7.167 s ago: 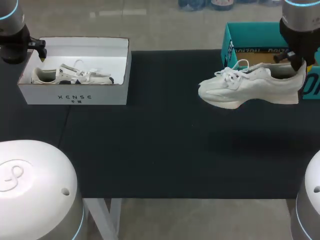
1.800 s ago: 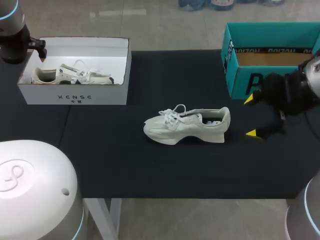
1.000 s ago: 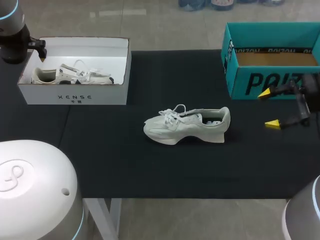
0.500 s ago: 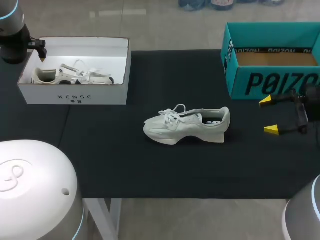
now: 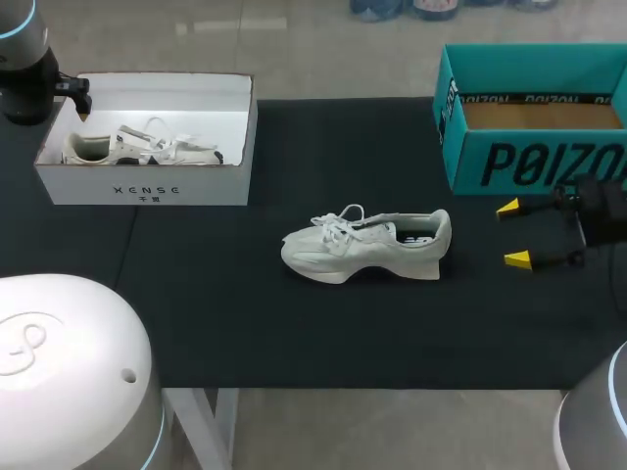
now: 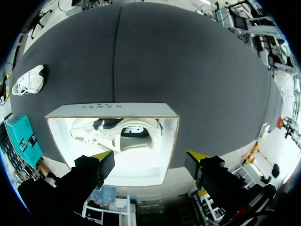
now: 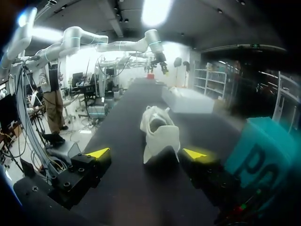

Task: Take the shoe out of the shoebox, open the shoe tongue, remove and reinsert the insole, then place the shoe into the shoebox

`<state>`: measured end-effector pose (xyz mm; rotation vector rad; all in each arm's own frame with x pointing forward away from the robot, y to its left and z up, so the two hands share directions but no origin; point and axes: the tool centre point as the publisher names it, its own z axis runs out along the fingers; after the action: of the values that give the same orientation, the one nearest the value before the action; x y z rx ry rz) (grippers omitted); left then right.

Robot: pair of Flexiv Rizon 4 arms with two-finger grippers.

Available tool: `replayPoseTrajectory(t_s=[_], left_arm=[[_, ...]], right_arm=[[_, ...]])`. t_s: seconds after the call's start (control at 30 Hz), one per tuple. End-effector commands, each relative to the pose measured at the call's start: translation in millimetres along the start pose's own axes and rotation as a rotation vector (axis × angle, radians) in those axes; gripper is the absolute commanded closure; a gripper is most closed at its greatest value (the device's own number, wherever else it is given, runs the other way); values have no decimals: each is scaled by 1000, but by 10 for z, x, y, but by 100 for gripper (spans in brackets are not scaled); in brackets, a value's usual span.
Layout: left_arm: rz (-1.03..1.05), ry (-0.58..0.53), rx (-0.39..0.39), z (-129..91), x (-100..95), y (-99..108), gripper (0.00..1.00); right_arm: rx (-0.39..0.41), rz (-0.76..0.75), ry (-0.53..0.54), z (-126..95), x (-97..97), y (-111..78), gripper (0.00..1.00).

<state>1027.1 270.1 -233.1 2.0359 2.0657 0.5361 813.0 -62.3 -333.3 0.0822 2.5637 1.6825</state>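
One white sneaker (image 5: pixel 367 245) sits on sole mid black surface (image 5: pixel 245 313), out of box. Right jaws wide, empty, near heel. Beyond, teal shoebox (image 5: pixel 534 137) open; left jaws wide above white box (image 5: pixel 147 181). Tongue-opening step likely; next move needs grip on tongue.
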Motion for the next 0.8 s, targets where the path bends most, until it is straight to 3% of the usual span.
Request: replayPoseTrajectory(t_s=[0.03,0.8], left_arm=[[0,0,-1,0,2,-4,0],[0,0,-1,0,2,-4,0]], right_arm=[[0,3,23,69,-135,-72,0],[-51,-44,-48,495,-126,-439,0]])
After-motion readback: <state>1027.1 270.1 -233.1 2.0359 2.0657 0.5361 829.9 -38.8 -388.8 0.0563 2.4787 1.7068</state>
